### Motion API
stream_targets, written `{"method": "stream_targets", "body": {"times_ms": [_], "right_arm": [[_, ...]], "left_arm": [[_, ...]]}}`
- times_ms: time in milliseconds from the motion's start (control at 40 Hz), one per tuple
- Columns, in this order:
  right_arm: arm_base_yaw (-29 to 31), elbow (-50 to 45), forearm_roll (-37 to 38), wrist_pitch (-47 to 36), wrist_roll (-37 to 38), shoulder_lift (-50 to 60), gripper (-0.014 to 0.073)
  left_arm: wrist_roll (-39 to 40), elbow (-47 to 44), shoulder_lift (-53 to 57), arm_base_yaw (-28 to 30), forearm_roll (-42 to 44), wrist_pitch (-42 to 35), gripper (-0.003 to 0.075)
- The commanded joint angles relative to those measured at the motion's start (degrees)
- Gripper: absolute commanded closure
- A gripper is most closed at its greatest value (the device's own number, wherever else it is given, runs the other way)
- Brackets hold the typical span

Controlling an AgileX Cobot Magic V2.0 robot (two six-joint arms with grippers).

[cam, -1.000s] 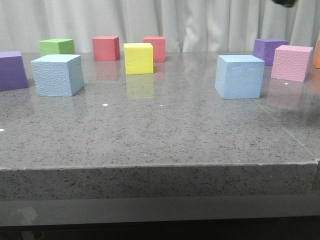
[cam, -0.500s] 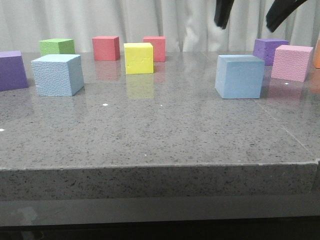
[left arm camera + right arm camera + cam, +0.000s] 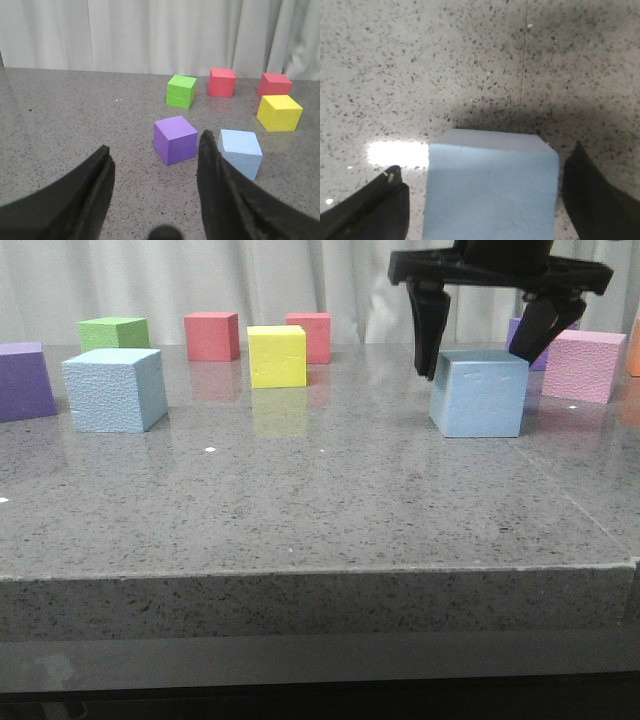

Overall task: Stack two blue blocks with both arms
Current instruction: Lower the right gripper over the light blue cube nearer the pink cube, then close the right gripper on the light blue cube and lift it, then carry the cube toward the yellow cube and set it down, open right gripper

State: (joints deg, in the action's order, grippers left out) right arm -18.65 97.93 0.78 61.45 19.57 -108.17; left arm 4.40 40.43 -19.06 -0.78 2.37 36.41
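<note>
Two blue blocks on the grey speckled table [image 3: 300, 500]. Left blue block [image 3: 115, 390] sits on the robot's left side of the table, just beside a purple block [image 3: 22, 380] at the left edge. Right blue block [image 3: 480, 392] sits on the right side, well apart from the left one. Both rest flat on the table, unstacked.

Other blocks counted in the front view: two purple (the second purple block [image 3: 515, 335] is mostly hidden behind the right gripper), two red blocks, one [image 3: 211, 336] at the back and another [image 3: 315, 335] partly behind the yellow block [image 3: 277, 356], one green block [image 3: 114, 333], one pink block [image 3: 584, 365], and an orange sliver [image 3: 635, 348] at the right edge, too cut off to say more.

Right gripper [image 3: 483, 350] is over the right blue block, jaws spread wide, one finger on each side of the block's top. In the right wrist view the block [image 3: 490, 185] lies between the fingers [image 3: 370, 210] with gaps on both sides, not touching.

Left gripper [image 3: 155, 185] shows only in the left wrist view, jaws spread, holding nothing, above bare table. Ahead of it: one purple, one blue, one green, two red, one yellow.
</note>
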Motion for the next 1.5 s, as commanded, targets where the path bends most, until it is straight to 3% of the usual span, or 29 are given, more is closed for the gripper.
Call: {"method": "stream_targets", "body": {"times_ms": [0, 150, 350, 675, 1025, 1150, 1375, 1475], "right_arm": [[0.0, 1.9, 0.8, -2.1, -0.1, 2.1, -0.0031], [0.0, 1.9, 0.8, -1.7, -0.1, 1.5, -0.0024], [-0.1, 1.9, 0.0, -1.7, -0.1, 2.3, 0.0165], [-4.8, 4.8, -3.5, -1.6, 0.2, 7.7, 0.0172], [-15.4, 5.3, 10.3, -4.9, 17.3, 3.7, 0.0172], [-16.2, 5.3, 10.7, -6.3, 17.9, 1.3, 0.0127], [-16.4, 5.3, 9.5, -7.0, 18.4, -0.4, -0.0038], [-16.4, 5.5, 8.8, -8.9, 18.6, 0.4, -0.0044]], "left_arm": [[0.0, 1.5, -1.0, -0.2, 0.0, -4.7, 0.0354], [0.0, 1.5, -1.0, -0.2, 0.0, -4.7, 0.0354], [0.0, 1.5, -1.0, -0.2, 0.0, -4.7, 0.0354], [0.0, 1.5, -1.0, -0.2, 0.0, -4.8, 0.0354], [0.0, 1.5, -1.0, -0.2, 0.0, -4.8, 0.0354], [0.0, 1.5, -1.0, -0.2, 0.0, -4.8, 0.0354], [0.0, 1.5, -1.0, -0.2, 0.0, -4.8, 0.0354], [0.0, 1.5, -1.0, -0.2, 0.0, -4.8, 0.0354]]}}
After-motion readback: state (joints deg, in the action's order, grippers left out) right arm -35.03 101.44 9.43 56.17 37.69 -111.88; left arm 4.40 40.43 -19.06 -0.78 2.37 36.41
